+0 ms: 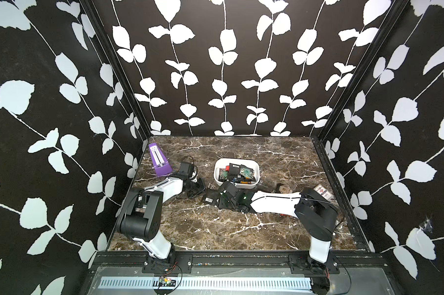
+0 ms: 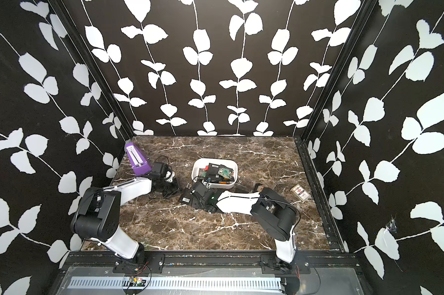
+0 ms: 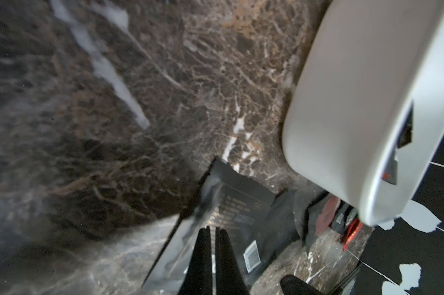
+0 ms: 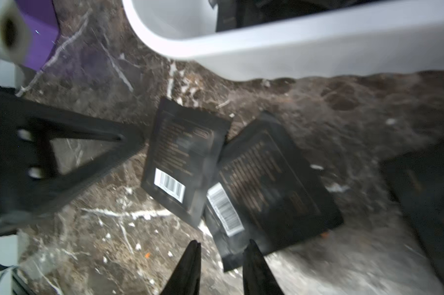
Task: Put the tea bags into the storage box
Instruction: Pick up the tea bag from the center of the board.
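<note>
The white storage box (image 1: 217, 176) (image 2: 194, 174) stands mid-table holding several tea bags, mostly black. Two black tea bags with barcode labels lie overlapping just in front of it (image 4: 185, 155) (image 4: 269, 184); one shows in both top views (image 1: 208, 198) (image 2: 187, 198). My left gripper (image 3: 212, 228) is shut, its tip at the edge of one black tea bag (image 3: 231, 209). My right gripper (image 4: 223, 245) is open, with a corner of the other black tea bag between its fingers. The box wall (image 3: 356, 115) (image 4: 292, 51) is close to both grippers.
A purple metronome (image 1: 159, 161) (image 2: 138, 159) stands at the back left, right behind the left arm. A white-and-red card pack (image 1: 323, 192) (image 2: 300, 193) lies at the right edge. A tan sachet (image 1: 283, 188) lies behind the right forearm. Red sachets (image 3: 351, 227) lie by the box's corner.
</note>
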Available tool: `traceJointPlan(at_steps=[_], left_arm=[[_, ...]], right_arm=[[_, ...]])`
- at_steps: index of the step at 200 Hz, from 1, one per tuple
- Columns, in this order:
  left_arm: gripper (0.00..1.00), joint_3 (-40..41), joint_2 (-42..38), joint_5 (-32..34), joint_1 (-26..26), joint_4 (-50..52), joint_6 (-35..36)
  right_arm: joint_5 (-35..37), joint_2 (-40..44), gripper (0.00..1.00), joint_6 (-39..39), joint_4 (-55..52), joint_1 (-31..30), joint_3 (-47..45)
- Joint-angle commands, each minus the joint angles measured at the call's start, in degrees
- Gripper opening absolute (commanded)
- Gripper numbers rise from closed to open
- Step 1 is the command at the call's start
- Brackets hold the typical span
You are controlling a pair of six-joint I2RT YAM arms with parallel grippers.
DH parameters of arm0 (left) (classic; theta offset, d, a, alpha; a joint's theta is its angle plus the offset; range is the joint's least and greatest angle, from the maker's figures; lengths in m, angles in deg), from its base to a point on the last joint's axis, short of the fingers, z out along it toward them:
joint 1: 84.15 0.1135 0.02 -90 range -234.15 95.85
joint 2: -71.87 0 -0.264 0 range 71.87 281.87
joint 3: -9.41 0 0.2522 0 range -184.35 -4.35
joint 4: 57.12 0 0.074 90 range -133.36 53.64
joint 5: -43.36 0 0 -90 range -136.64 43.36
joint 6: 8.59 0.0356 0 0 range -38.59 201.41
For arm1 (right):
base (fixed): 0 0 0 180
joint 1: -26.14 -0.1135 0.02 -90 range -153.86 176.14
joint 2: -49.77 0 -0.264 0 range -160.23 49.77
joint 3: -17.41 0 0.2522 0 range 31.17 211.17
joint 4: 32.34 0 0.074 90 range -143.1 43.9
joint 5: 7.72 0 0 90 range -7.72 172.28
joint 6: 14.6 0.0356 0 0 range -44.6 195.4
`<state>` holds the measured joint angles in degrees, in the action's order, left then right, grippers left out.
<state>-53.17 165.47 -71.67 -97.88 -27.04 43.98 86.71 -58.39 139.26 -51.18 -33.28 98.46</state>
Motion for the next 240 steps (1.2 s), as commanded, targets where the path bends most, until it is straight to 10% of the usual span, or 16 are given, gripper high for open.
traceJointPlan(at_steps=[1,240], left_arm=[[0.0,0.5,0.5,0.8,-0.1,-1.2,1.0],[0.0,6.3,-0.3,2.7,-0.8,-1.8,2.6]], right_arm=[[0.3,-0.9,0.3,1.3,3.6,0.0,3.4],[2.2,-9.2,0.31,2.2,1.9,0.6,9.0]])
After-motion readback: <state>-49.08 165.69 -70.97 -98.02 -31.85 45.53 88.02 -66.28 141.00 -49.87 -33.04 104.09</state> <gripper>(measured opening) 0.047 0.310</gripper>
